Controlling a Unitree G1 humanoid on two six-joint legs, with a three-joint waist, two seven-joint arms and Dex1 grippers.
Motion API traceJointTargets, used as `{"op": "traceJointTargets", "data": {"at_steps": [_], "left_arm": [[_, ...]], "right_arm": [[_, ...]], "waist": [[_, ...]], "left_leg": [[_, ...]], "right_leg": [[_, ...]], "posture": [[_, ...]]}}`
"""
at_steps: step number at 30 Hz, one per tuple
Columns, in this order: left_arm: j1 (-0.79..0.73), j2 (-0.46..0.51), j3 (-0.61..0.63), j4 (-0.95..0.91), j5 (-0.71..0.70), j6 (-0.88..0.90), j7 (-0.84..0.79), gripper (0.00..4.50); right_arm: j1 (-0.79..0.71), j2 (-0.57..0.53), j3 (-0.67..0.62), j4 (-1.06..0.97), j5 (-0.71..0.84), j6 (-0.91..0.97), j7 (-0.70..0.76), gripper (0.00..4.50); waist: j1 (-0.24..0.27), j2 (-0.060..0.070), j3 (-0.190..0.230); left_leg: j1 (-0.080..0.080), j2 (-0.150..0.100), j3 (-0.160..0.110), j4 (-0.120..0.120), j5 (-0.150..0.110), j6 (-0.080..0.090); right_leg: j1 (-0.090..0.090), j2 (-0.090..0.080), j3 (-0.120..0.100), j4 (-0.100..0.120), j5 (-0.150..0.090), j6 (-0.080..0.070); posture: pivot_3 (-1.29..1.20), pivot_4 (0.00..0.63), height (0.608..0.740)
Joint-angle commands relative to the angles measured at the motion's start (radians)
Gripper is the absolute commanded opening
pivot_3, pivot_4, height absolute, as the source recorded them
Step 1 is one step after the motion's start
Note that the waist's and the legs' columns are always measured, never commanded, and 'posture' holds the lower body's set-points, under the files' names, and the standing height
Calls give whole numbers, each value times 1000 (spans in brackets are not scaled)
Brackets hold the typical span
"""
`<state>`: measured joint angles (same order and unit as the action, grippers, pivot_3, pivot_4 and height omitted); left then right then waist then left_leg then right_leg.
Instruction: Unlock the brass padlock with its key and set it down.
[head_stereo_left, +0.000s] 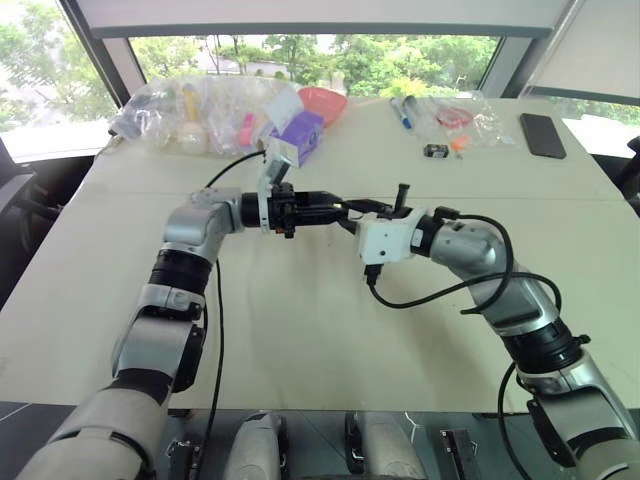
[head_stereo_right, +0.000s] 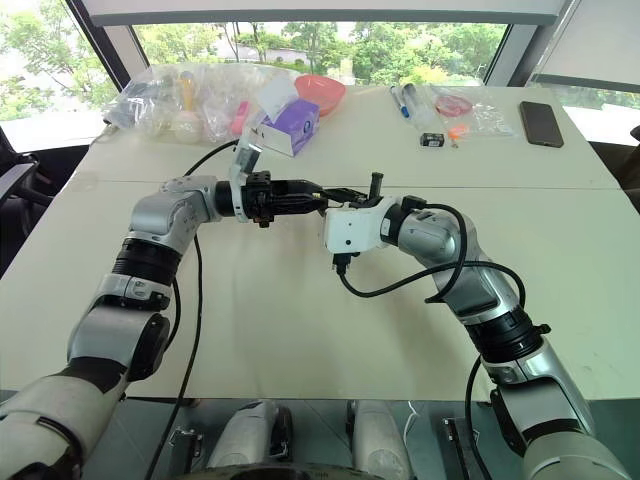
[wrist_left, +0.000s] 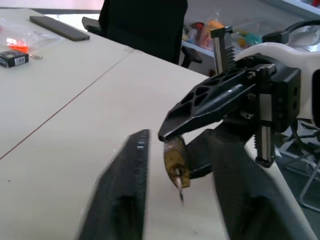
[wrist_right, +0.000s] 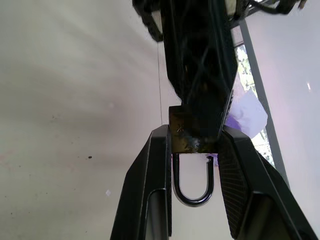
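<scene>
From the head camera, you see the two arms meeting over the middle of the pale table (head_stereo_left: 300, 330). Your left gripper (head_stereo_left: 345, 212) points across toward the right arm, and your right gripper (head_stereo_left: 352, 214) points back at it, so the fingertips come together at one spot above the tabletop. The brass padlock is too small to pick out there. Along the far edge lie clear plastic bags (head_stereo_left: 185, 110), a purple box (head_stereo_left: 302, 135), a red bowl (head_stereo_left: 322, 100), pens (head_stereo_left: 400, 112), a small black-and-white object (head_stereo_left: 435, 151) and a black phone (head_stereo_left: 542, 135).

In the left wrist view, you look along your own two fingers (wrist_left: 122, 195), which stand apart on either side of the brass padlock (wrist_left: 176, 162). The padlock hangs under the black tip of the right gripper (wrist_left: 210, 107), with the key (wrist_left: 179, 187) sticking out of its end as a short thin stub. Your left fingers do not clearly touch the key or the lock, though the near one is blurred.

In the right wrist view, your right gripper's fingers (wrist_right: 155, 185) pinch the padlock's brass body (wrist_right: 192, 137) between them, and the dark shackle (wrist_right: 192, 185) loops toward the camera. One leg of the shackle ends free, just short of the body. The left gripper (wrist_right: 200, 75) comes in from the far side and covers part of the body.
</scene>
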<state>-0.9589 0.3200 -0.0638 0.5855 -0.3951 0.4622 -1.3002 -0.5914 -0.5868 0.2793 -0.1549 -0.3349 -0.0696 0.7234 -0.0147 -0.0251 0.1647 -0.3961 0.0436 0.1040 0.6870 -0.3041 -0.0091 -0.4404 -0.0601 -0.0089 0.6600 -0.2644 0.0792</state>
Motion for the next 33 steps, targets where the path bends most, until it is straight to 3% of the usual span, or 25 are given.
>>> {"op": "traceJointTargets", "data": {"at_steps": [1,10,17,18,21,25,29,33], "left_arm": [[-28,2,-7,-4,12,-20,-18,63],[-20,15,-15,-5,6,18,-38,44],[-21,11,23,-4,-22,37,-29,43],[-21,14,28,-6,-26,39,-31,43],[-23,31,36,-1,-23,25,-37,43],[-18,54,28,-14,-15,5,-57,43],[-12,59,24,-48,-19,3,-66,43],[-10,63,25,-104,-42,33,-87,43]], "right_arm": [[-21,6,-26,-50,-8,7,-18,663],[-21,15,-36,-52,-20,7,-26,663],[-21,12,-59,-51,-25,18,-38,4272],[-11,3,-67,-62,-24,29,-33,4443],[74,-7,-144,-160,101,144,26,4443],[160,75,-304,-344,369,530,41,4443],[117,198,-425,-465,588,894,-50,4443],[82,295,-495,-498,767,1140,-109,4443]], "waist": [[0,0,0],[1,0,0],[1,0,0],[1,0,0],[4,0,0],[3,0,0],[1,0,0],[3,0,0]], "left_leg": [[0,0,0,0,0,0],[0,0,0,0,0,0],[0,0,0,0,0,0],[0,0,0,0,0,0],[0,0,0,0,0,0],[-1,0,-1,0,0,0],[1,1,-1,0,0,0],[2,1,-2,0,0,0]], "right_leg": [[0,0,0,0,0,0],[0,0,0,0,0,0],[0,0,0,0,0,0],[0,0,0,0,0,0],[0,0,0,0,0,0],[0,0,0,0,0,0],[1,0,0,2,0,0],[1,1,0,3,0,0]], "posture": [[0,150,734],[0,150,734],[0,150,734],[0,150,734],[0,150,734],[0,150,734],[0,150,734],[0,150,734]]}}
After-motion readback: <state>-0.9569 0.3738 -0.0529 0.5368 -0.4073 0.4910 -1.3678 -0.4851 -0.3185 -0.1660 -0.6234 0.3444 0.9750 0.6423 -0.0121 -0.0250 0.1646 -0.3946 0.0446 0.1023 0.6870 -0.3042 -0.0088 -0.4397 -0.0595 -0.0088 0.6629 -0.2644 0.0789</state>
